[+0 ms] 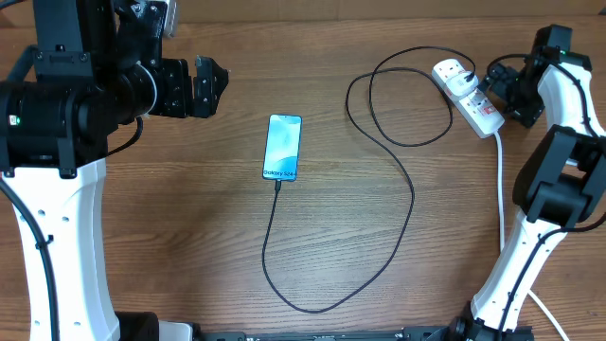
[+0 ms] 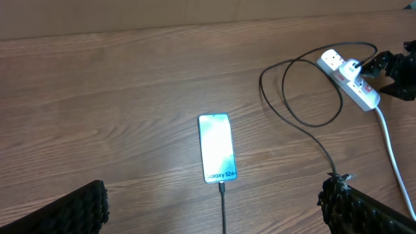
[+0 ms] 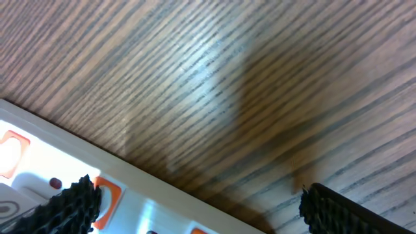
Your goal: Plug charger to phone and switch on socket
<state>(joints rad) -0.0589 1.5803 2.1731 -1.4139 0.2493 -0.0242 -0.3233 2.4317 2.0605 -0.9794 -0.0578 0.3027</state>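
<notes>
The phone (image 1: 283, 147) lies face up mid-table with its light-blue screen lit; it also shows in the left wrist view (image 2: 217, 148). The black charger cable (image 1: 409, 194) has its tip plugged into the phone's near end, and loops round to the white plug (image 1: 462, 83) seated in the socket (image 1: 468, 97). The socket also shows in the left wrist view (image 2: 349, 78) and, close up, in the right wrist view (image 3: 78, 179) with orange-red switch marks. My left gripper (image 1: 206, 87) is open and empty, up and left of the phone. My right gripper (image 1: 495, 88) is open, one finger over a switch mark.
The socket's thick white cord (image 1: 500, 194) runs down the right side toward the right arm's base. The cable's loop (image 1: 402, 95) lies left of the socket. The left arm's base stands at the left edge.
</notes>
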